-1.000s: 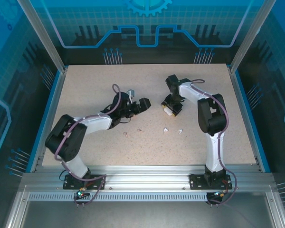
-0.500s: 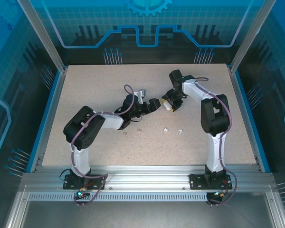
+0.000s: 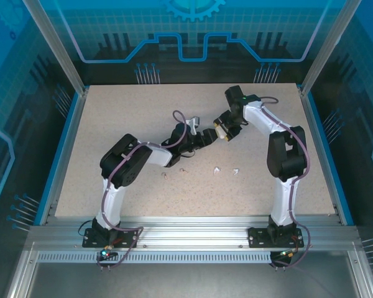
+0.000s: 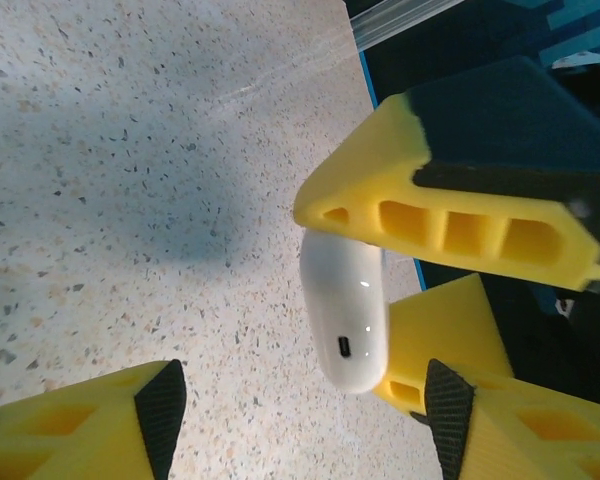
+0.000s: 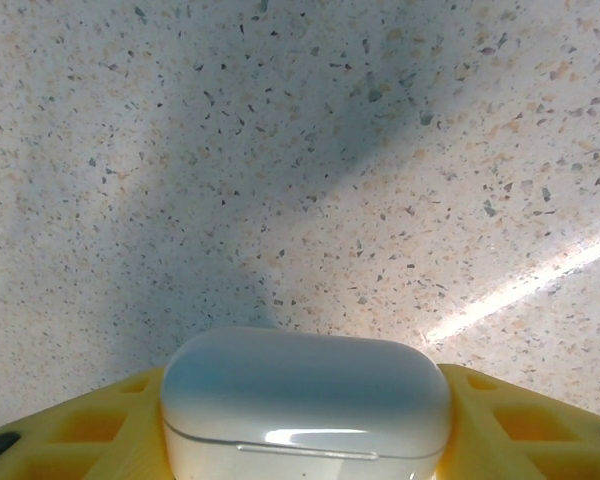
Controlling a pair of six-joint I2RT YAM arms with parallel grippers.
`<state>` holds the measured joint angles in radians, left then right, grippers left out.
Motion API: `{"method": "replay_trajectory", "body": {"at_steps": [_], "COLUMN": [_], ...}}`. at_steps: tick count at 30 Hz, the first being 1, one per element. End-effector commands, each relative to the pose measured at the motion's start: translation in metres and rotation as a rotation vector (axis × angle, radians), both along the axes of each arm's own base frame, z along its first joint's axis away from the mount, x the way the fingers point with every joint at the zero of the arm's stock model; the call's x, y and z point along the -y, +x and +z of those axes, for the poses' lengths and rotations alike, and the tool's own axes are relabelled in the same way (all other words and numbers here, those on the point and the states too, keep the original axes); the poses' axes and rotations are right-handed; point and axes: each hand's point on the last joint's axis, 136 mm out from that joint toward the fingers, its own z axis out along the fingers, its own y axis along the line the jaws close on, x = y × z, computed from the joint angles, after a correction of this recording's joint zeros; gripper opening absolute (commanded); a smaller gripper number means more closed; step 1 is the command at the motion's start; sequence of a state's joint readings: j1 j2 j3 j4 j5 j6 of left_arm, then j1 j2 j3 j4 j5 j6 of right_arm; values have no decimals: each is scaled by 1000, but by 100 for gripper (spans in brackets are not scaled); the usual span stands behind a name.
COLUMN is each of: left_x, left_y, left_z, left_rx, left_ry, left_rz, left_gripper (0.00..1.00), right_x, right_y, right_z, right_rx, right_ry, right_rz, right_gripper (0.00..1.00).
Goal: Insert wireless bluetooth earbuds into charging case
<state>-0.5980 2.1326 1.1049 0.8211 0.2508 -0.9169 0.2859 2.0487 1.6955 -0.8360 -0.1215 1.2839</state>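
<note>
Speckled table; right claw grips white case; left claw agape beside it; arms angled inward

Your left arm folds sharply at the elbow and reaches forward and inward. The left end effector has its jaws apart, and its fingers grip nothing. Your right arm rises tall, then bends back inward. The right end effector is clamped on a white case, almost tip to tip with the left one.
</note>
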Motion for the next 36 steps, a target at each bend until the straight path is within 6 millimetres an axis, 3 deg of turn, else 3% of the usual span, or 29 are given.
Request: {"method": "replay_trajectory", "body": {"at_steps": [1,17,29,36], "left_x": [13,22,25,27], "left_y": [9,23,27,29], "left_z": [13,16,15,13], "left_rx": [52,69,67,64], "left_ry": [-39,-51,-59,-66], "left_rz": [5,31,35,37], "left_gripper": [65,46,44,35], "right_x": [-1,-8,-10,-11], "right_y": [-1,-2,-1,-1], "right_z": [20,20,19,18], "right_rx": [24,28,29,27], "right_ry": [39,44,46,49], "right_rz": [-14,3,7,8], "right_gripper": [55,55,55,55]}}
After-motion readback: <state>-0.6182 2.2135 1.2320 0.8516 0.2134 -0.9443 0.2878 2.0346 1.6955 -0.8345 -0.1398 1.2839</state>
